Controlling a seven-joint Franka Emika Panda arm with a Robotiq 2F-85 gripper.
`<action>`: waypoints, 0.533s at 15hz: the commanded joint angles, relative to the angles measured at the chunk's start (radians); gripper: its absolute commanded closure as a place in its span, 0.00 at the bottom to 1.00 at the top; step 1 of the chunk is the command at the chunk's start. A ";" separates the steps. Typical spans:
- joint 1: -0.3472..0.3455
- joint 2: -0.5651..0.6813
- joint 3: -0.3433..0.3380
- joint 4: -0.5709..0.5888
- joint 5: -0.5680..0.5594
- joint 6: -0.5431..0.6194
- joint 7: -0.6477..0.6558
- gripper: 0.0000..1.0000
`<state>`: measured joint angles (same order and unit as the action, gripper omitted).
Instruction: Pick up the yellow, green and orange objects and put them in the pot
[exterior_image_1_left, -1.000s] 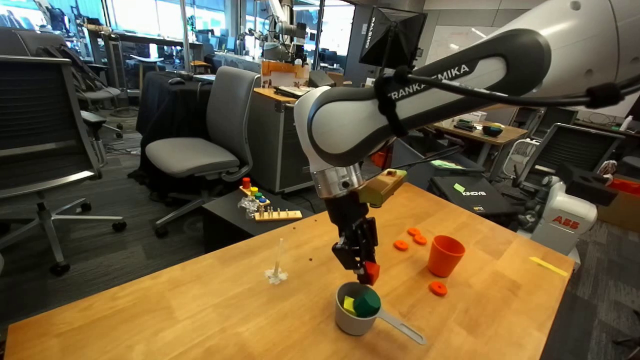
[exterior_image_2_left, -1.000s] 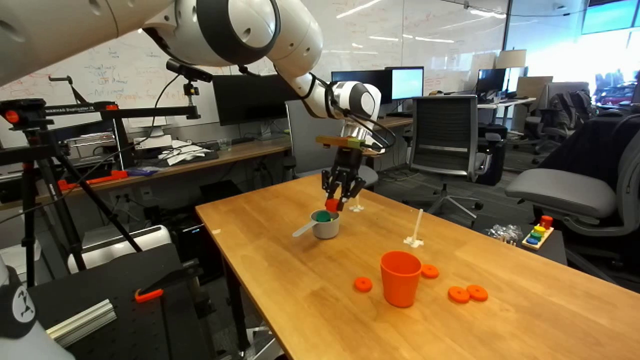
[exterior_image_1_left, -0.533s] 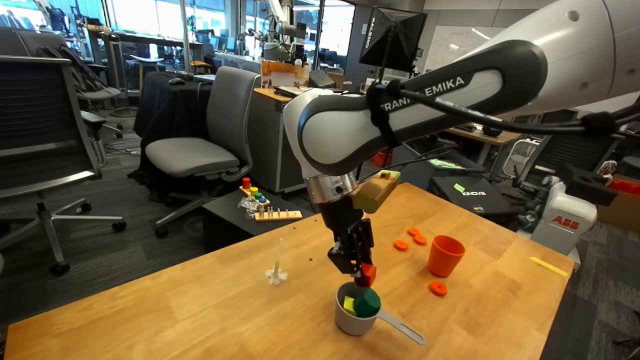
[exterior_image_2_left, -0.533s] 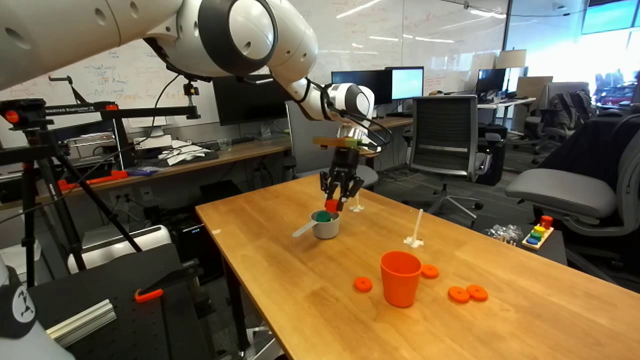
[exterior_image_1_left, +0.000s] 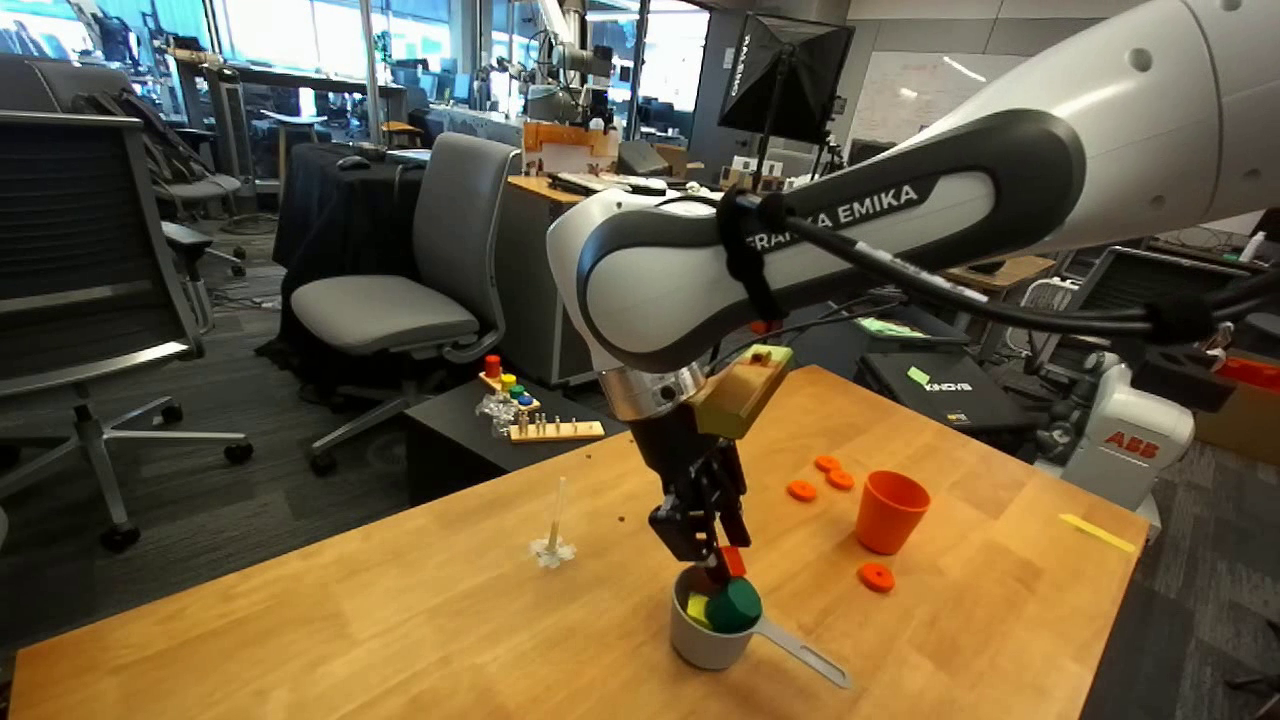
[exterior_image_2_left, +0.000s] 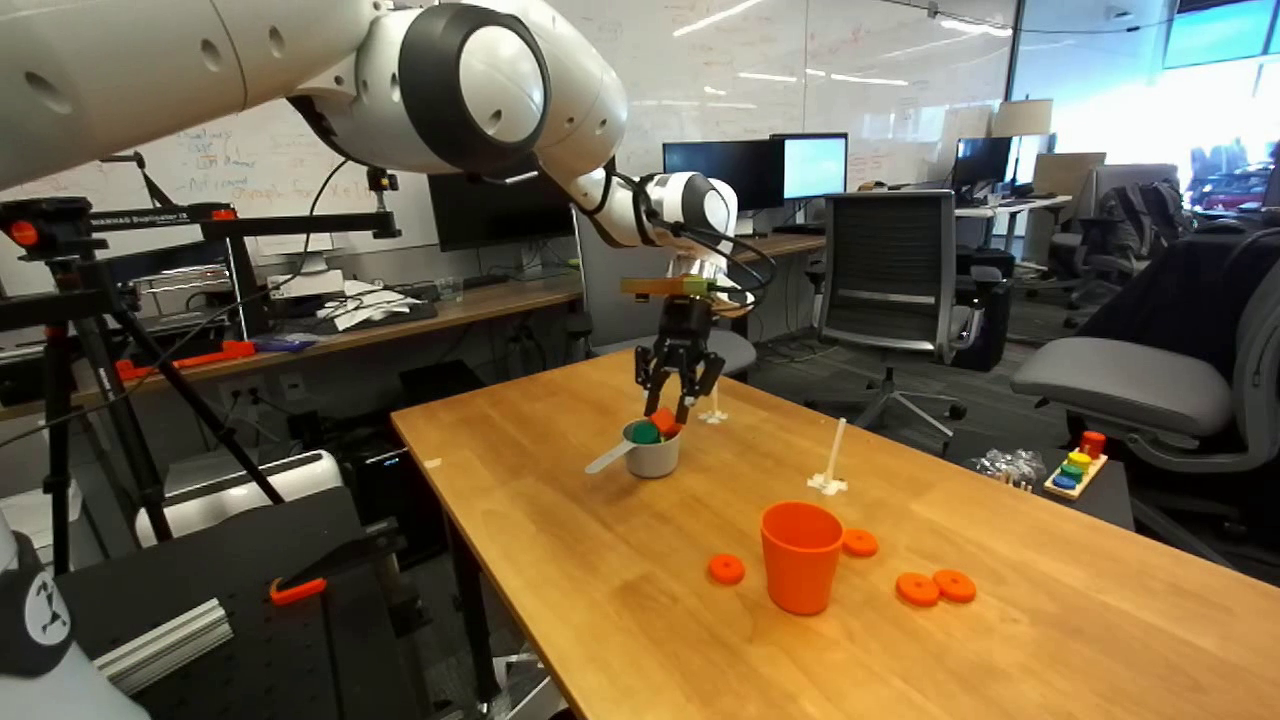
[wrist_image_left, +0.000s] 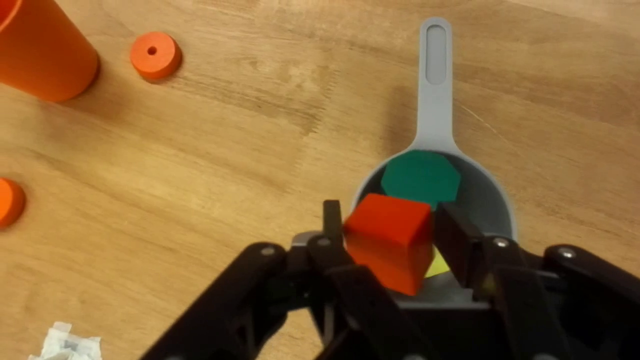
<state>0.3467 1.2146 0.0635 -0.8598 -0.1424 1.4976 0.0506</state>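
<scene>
The grey pot (exterior_image_1_left: 705, 648) stands on the table, its pale handle pointing out to one side; it also shows in the wrist view (wrist_image_left: 487, 200). The green object (exterior_image_1_left: 735, 607) and the yellow object (exterior_image_1_left: 698, 608) lie inside it. The green one fills the handle side in the wrist view (wrist_image_left: 421, 175); the yellow one (wrist_image_left: 438, 265) is mostly hidden. The orange-red block (wrist_image_left: 387, 240) sits tilted at the pot's rim, between the fingertips of my gripper (exterior_image_2_left: 668, 408). The fingers stand slightly apart from the block, open, just over the pot; the block also shows in an exterior view (exterior_image_2_left: 664, 422).
A taller orange cup (exterior_image_1_left: 892, 512) stands on the table with several flat orange discs (exterior_image_1_left: 876, 577) around it. A thin upright stick (exterior_image_1_left: 555, 530) is taped to the table. A peg board (exterior_image_1_left: 556, 430) lies on a black box beyond the table edge.
My gripper has moved down and slightly sideways to the pot, and its fingers have spread. The orange-red block has sunk lower and tilted against the pot's contents. The pot has not moved.
</scene>
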 joint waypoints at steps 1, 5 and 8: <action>0.025 0.042 -0.019 0.090 -0.017 -0.059 0.020 0.14; 0.017 0.036 -0.022 0.087 -0.021 -0.067 0.022 0.00; -0.011 0.017 -0.052 0.092 -0.022 -0.070 0.027 0.00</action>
<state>0.3515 1.2291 0.0395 -0.8234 -0.1498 1.4735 0.0638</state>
